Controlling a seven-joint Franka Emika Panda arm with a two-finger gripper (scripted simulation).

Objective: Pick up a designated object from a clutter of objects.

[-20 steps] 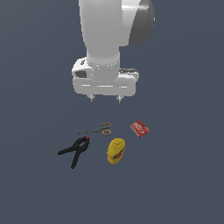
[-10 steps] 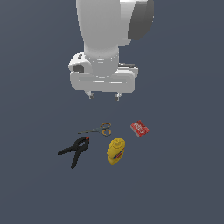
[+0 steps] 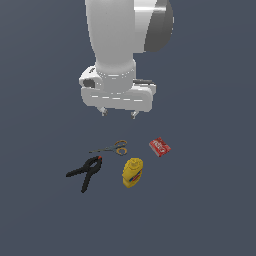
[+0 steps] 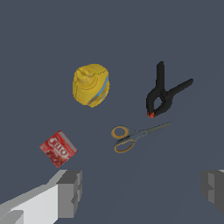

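Observation:
The small scissors [image 3: 111, 148] with thin grey blades and yellow-orange ring handles lie flat on the dark floor; they also show in the wrist view [image 4: 135, 135]. A black clamp with a red tip [image 3: 86, 172] [image 4: 164, 94], a yellow bottle [image 3: 132, 172] [image 4: 90, 84] and a small red box [image 3: 159, 147] [image 4: 58, 148] lie around them. My gripper [image 3: 118, 113] [image 4: 142, 190] hangs open and empty well above the scissors, its fingertips [image 4: 70, 192] spread wide apart.
The floor [image 3: 210, 200] is a plain dark grey surface around the four items. The white arm [image 3: 117, 50] rises above the gripper in the exterior view.
The gripper has stayed at about the same height in the exterior view and shifted slightly. The four items have not moved.

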